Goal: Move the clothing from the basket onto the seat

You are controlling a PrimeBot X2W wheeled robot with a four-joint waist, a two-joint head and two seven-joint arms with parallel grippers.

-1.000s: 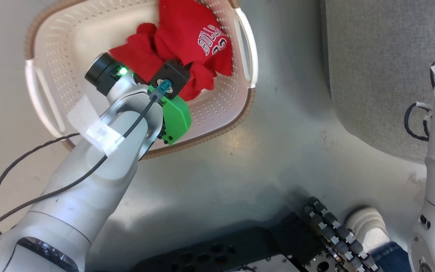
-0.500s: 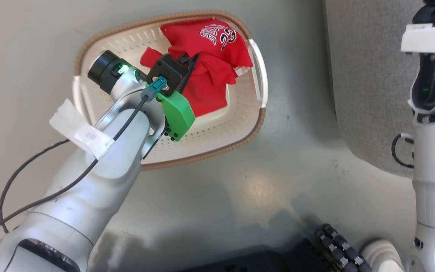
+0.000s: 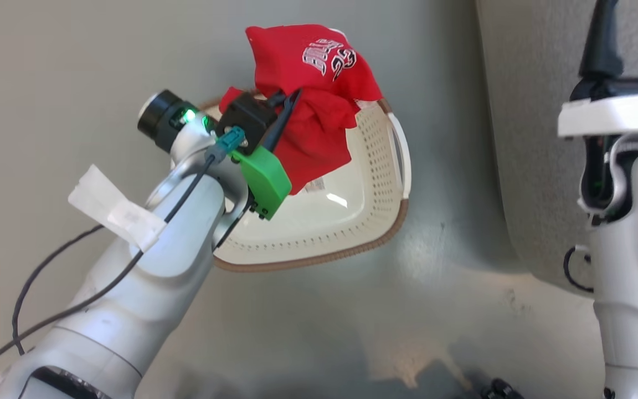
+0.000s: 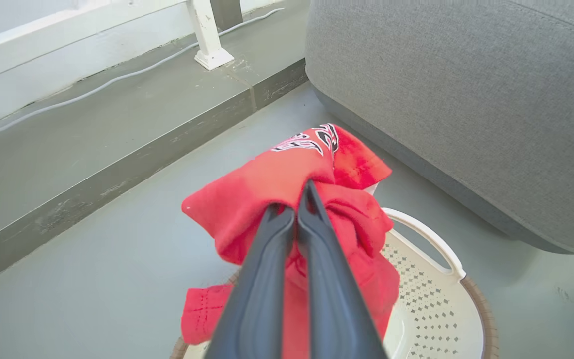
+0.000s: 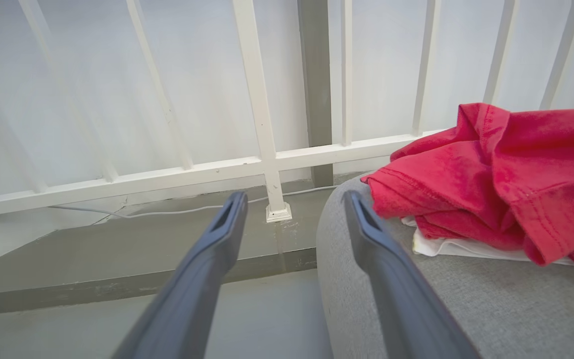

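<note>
- Red soft-fabric clothing (image 3: pixel 319 83), a bunched jersey with white lettering on its far upper fold, hangs pinched in the left gripper (image 4: pixel 294 202) of a pale grey robot arm, above the far side of the basket.
- The left gripper's two long dark fingers (image 4: pixel 267 279) are pressed together on a gathered fold near the middle of the jersey. Loose cloth droops on either side of them.
- The small cream-white perforated plastic basket (image 3: pixel 319 257), with a brown woven-look rim and a white handle on its right side, sits on the smooth grey-green floor (image 3: pixel 352 321). Its bare bottom shows a label sticker. Whether the jersey's lowest folds touch the basket cannot be told.
- The large rounded grey fabric-upholstered seat (image 4: pixel 466 99) stands to the right of the basket, with a strip of floor between them.
- On top of the seat lies a second crumpled red garment (image 5: pixel 506 169), resting on a folded white cloth (image 5: pixel 451 248).
- The right gripper (image 5: pixel 294 197) holds nothing. Its dark fingers are spread apart, raised near the seat's edge and pointing towards a white barred railing (image 5: pixel 262 124) on the far side.
- A strip of white tape (image 3: pixel 114 208) sticks out from the left forearm, and a bright green plastic mount (image 3: pixel 263 180) sits at its wrist.
</note>
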